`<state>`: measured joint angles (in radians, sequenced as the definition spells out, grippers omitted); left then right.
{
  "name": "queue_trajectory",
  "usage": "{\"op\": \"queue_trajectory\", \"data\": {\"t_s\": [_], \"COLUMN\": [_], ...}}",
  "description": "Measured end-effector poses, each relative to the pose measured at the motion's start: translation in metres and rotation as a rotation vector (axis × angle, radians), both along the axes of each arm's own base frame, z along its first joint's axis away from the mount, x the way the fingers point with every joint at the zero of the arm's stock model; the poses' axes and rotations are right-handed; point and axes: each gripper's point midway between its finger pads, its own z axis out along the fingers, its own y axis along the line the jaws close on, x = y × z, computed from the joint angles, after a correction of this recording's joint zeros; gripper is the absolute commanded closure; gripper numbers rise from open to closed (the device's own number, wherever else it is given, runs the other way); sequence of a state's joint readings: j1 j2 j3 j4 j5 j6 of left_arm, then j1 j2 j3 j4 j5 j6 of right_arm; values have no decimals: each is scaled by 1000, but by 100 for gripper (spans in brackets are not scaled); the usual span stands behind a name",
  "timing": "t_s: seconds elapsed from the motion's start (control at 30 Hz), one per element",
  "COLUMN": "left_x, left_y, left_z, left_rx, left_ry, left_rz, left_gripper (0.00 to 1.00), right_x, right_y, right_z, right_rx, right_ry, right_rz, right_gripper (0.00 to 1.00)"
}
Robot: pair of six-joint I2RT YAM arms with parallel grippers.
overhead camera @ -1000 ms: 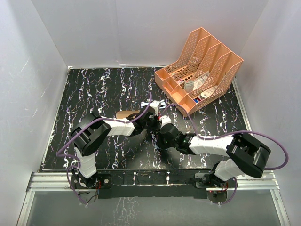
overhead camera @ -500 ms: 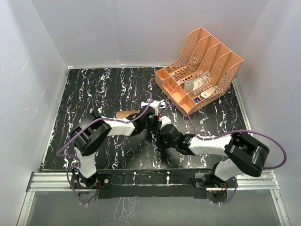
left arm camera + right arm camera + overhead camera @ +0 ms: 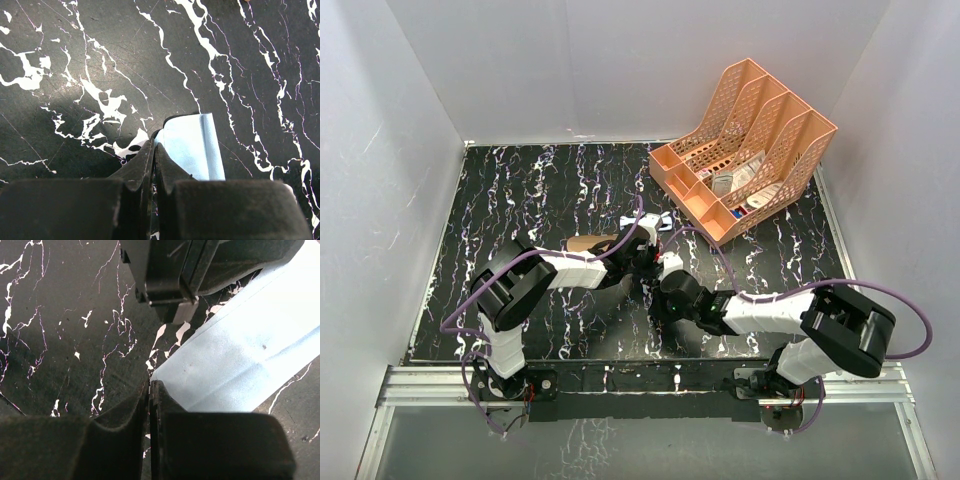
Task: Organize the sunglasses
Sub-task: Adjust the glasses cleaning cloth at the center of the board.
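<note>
Surface: black table (image 3: pixel 510 200) with white veining, closed in by white walls (image 3: pixel 620 70) on the left, far and right sides.
Near edge: a metal rail (image 3: pixel 640 385) carries both arm bases, and both arms reach in towards the middle of the table.
Right gripper (image 3: pixel 149 390): fingers pressed together with no gap showing, pinching the near corner of the cloth (image 3: pixel 235 360). It sits just nearer than the left one.
Left gripper (image 3: pixel 154 147): fingers fully together, with a fold of the same cloth coming out from between the tips to the right.
Cloth: light blue and thin, held by both grippers at once, partly lying on the table (most of it is hidden under the grippers from above).
Case (image 3: pixel 590 242): brown and oblong, on the table just left of the left gripper and a little farther back.
Sunglasses (image 3: pixel 656 220): small white-and-bluish shape on the table just beyond the grippers, near the organiser's near-left corner, touched by neither gripper. It is too small to tell whether they are folded.
Organiser (image 3: pixel 810 125): orange slotted desk rack at the far right, with a few small items in its compartments.
</note>
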<state>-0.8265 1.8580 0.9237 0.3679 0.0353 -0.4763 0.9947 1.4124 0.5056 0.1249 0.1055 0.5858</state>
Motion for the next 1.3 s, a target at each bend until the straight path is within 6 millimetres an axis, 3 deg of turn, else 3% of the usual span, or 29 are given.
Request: {"op": "queue_trajectory", "data": {"t_s": [0.37, 0.63, 0.93, 1.3], "left_x": [0, 0, 0, 0], "left_y": [0, 0, 0, 0], "left_z": [0, 0, 0, 0], "left_rx": [0, 0, -1, -1], "left_ry": [0, 1, 1, 1], "left_rz": [0, -1, -1, -1], "left_gripper": [100, 100, 100, 100], "right_x": [-8, -2, 8, 21], "right_y": [-4, -11, -14, -13], "right_z": [3, 23, 12, 14], "right_rx": [2, 4, -71, -100], "right_ry": [13, -52, -73, -115], "right_rz": [0, -14, -27, -45], "right_gripper": [95, 95, 95, 95]}}
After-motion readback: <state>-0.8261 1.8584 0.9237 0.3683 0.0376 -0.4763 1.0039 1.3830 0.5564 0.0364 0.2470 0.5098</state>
